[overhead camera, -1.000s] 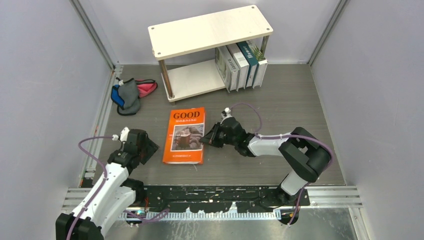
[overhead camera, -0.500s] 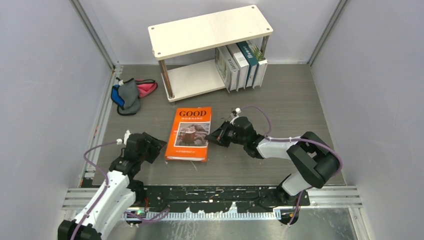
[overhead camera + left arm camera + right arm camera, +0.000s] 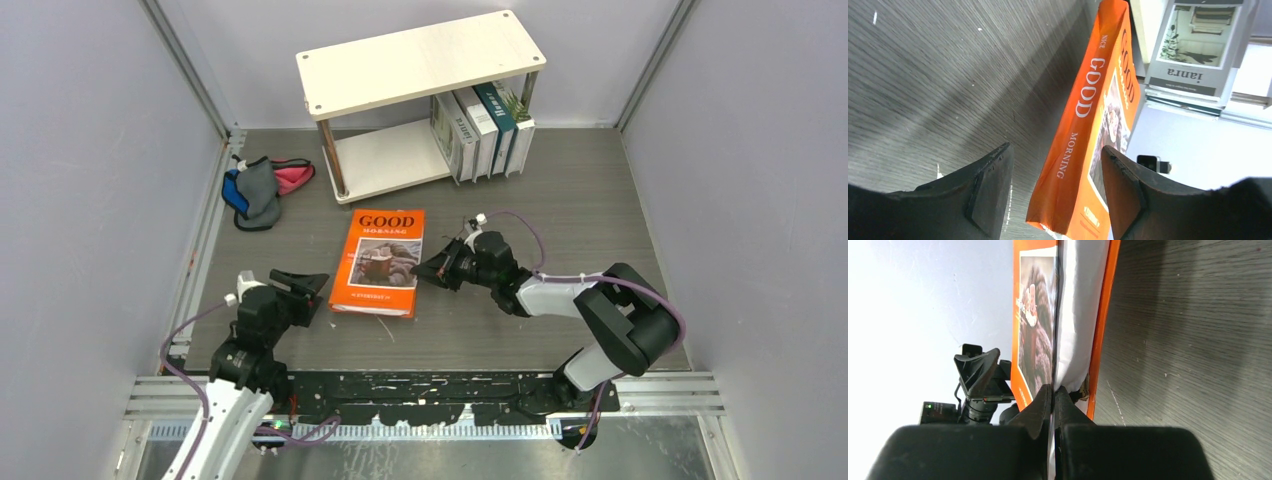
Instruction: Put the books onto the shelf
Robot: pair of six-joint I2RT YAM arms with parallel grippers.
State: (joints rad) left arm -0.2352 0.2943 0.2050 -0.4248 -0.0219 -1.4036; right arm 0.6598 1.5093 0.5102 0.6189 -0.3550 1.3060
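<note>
The orange "GOOD MORNING" book is held up off the table in front of the shelf. My right gripper is shut on the free edge of its front cover, with the white pages beside the fingers. My left gripper is open at the book's near left corner. Its fingers stand either side of the orange spine without touching it. Several other books stand upright at the right end of the shelf's lower board, and the grey photo-cover one faces the left wrist camera.
A blue, grey and pink cloth bundle lies at the table's left edge, beside the shelf's left post. Grey walls close in the left, right and back. The left part of the shelf's lower board holds nothing.
The orange book has risen, with my right gripper still pinching it. My left arm has risen a little, its jaws wider and aimed at the spine.
</note>
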